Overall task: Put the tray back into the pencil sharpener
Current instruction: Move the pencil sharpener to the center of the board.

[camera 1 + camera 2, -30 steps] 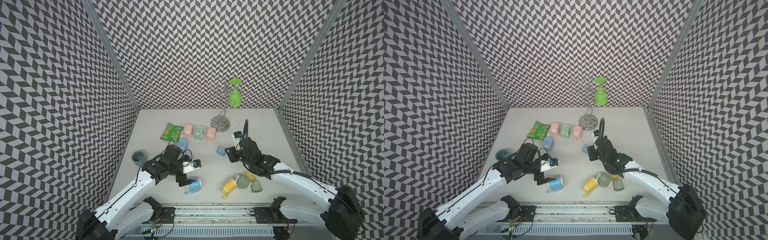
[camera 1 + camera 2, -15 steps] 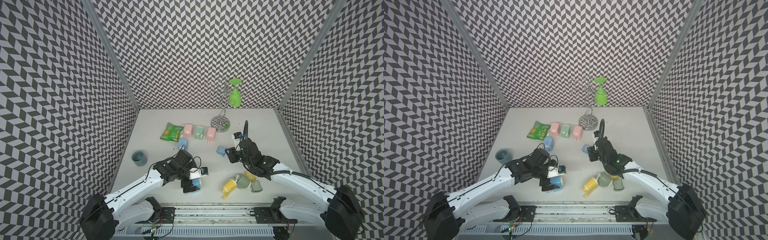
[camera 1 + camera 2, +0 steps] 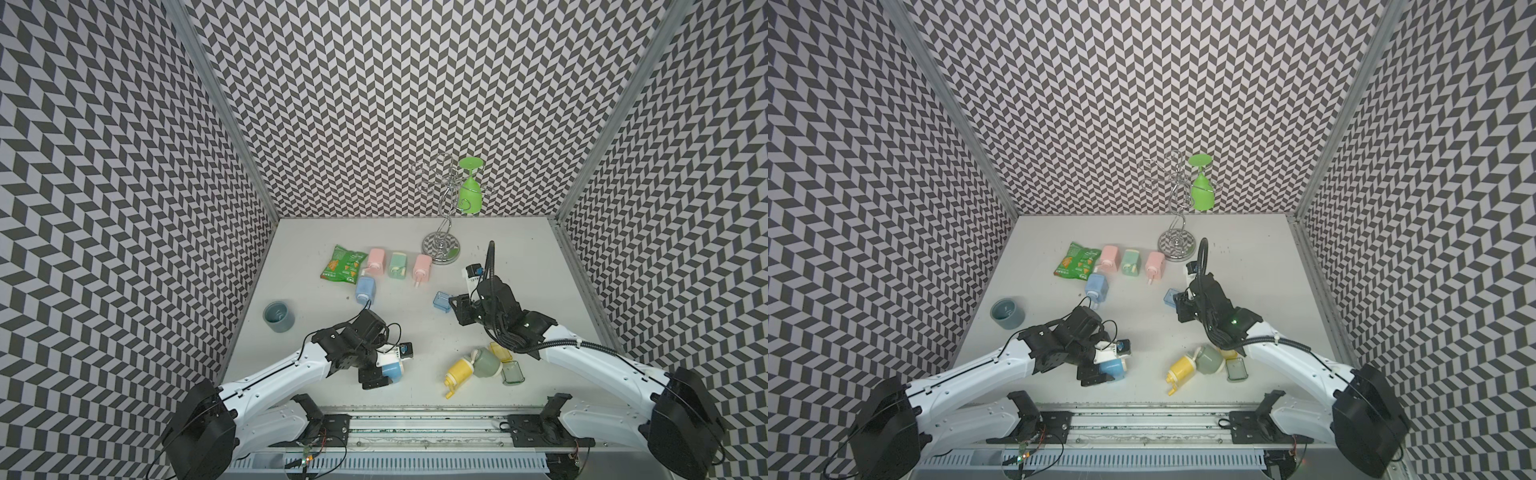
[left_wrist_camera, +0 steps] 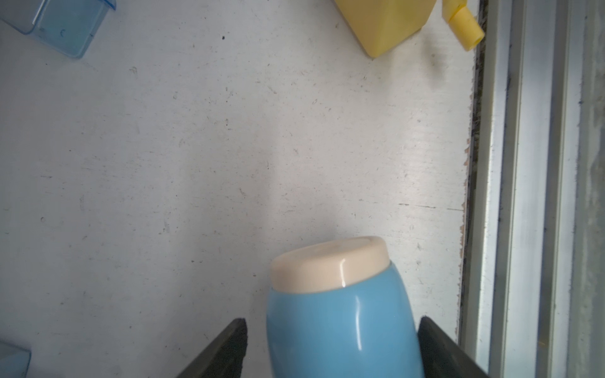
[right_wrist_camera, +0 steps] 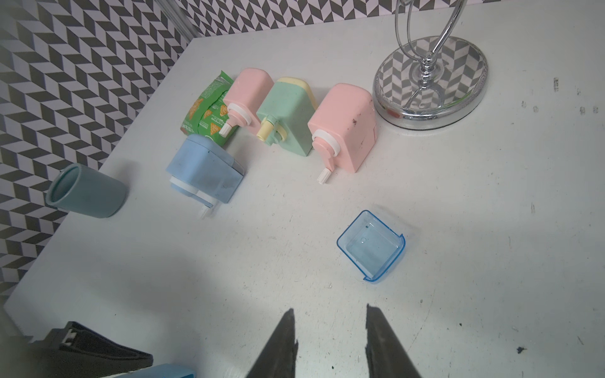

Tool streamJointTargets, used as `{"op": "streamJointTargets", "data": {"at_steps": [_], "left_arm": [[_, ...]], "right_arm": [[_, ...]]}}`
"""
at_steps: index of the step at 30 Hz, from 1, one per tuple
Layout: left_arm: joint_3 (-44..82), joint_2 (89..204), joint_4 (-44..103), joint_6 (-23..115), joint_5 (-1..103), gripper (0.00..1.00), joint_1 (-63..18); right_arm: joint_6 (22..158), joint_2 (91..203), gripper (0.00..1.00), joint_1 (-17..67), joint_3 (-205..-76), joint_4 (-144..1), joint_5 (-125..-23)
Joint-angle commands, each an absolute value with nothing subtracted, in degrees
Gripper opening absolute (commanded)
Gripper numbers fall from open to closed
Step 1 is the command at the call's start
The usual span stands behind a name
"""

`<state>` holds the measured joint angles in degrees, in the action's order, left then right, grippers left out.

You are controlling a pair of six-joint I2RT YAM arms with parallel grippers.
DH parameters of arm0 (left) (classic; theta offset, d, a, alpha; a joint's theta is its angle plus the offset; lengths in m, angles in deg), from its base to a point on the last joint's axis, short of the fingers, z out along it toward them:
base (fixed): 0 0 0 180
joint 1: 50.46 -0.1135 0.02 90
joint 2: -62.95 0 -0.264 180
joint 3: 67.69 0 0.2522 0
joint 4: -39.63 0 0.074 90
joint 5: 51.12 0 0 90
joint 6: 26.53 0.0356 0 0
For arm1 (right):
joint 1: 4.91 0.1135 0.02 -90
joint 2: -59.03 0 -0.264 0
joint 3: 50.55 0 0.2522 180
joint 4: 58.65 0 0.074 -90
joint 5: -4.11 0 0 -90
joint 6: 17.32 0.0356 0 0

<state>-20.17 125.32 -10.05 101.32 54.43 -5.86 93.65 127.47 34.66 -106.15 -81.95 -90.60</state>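
Observation:
The clear blue tray (image 3: pixel 441 300) (image 3: pixel 1170 298) (image 5: pixel 371 245) lies open side up on the table, near the middle right. My right gripper (image 3: pixel 457 309) (image 5: pixel 330 314) hovers just short of it, open, with only bare table between its fingers. A blue pencil sharpener (image 3: pixel 392 368) (image 3: pixel 1113 369) (image 4: pixel 340 314) with a cream end lies near the front edge. My left gripper (image 3: pixel 385 370) (image 4: pixel 332 322) straddles it, open. One finger lies against its side and a gap shows at the other finger. The tray also shows far off in the left wrist view (image 4: pixel 62 26).
Another blue sharpener (image 3: pixel 365 287), two pink ones (image 3: pixel 376 262) (image 3: pixel 422 268) and a green one (image 3: pixel 397 264) lie by a snack bag (image 3: pixel 340 269). A teal cup (image 3: pixel 278 316) stands at the left, a chrome rack (image 3: pixel 441 249) behind. A yellow sharpener (image 3: pixel 457 372), a green sharpener (image 3: pixel 486 362) and a tray (image 3: pixel 513 372) crowd the front right.
My left arm has swung toward the front edge and come down over the blue sharpener, and its jaws have narrowed around it. The right arm and the tray have not moved.

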Motion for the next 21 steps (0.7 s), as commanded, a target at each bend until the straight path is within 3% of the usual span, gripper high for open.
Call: {"op": "streamJointTargets", "data": {"at_steps": [1, 14, 21], "left_arm": [[-21.1, 124.5, -7.8, 100.5, 53.1, 0.78, -5.6], [-21.7, 124.5, -5.8, 100.1, 52.2, 0.55, -5.6], [-19.7, 126.0, -3.2, 100.3, 50.9, 0.48, -6.1]], "right_arm": [[93.3, 128.0, 0.36, 34.4, -107.2, -78.7, -90.0], [91.4, 131.8, 0.35, 34.4, -111.5, -77.8, -88.7], [91.7, 131.3, 0.35, 34.3, -112.3, -76.6, -90.4]]}}
